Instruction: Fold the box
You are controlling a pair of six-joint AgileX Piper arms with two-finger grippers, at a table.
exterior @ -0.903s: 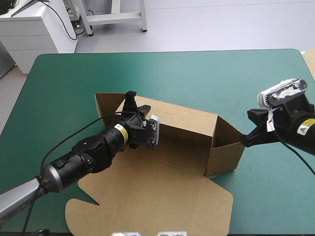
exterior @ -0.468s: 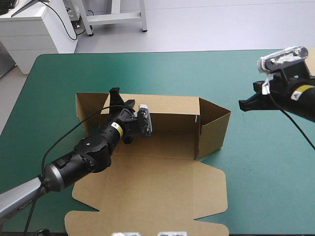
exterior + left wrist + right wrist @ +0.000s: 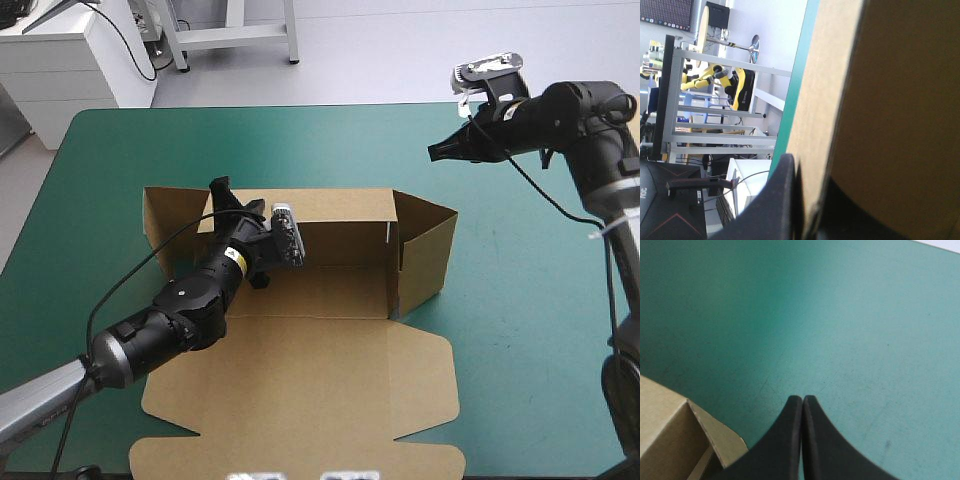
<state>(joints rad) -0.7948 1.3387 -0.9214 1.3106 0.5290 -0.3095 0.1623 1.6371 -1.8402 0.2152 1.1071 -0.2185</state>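
The brown box [image 3: 330,360] lies mid-table with its lid flat toward the near edge. Its back wall [image 3: 340,215] and right end wall [image 3: 425,255] stand raised. My left gripper [image 3: 222,195] is shut on the top edge of the back wall near its left end. In the left wrist view the board [image 3: 820,100] runs between the black fingers [image 3: 782,200]. My right gripper [image 3: 437,152] hangs shut and holds nothing, above the table beyond the box's right end. In the right wrist view its tips [image 3: 802,400] meet over the cover, with a box corner [image 3: 675,440] below them.
A left end flap [image 3: 170,215] stands raised past the left gripper. The teal-green cover [image 3: 520,330] stretches wide to the right of the box and behind its back wall. The lid's front edge [image 3: 300,465] reaches close to the table's near edge.
The box has swung and slid left with the left gripper, and now sits square to the table. The right gripper has left the right end wall, moving toward the far edge.
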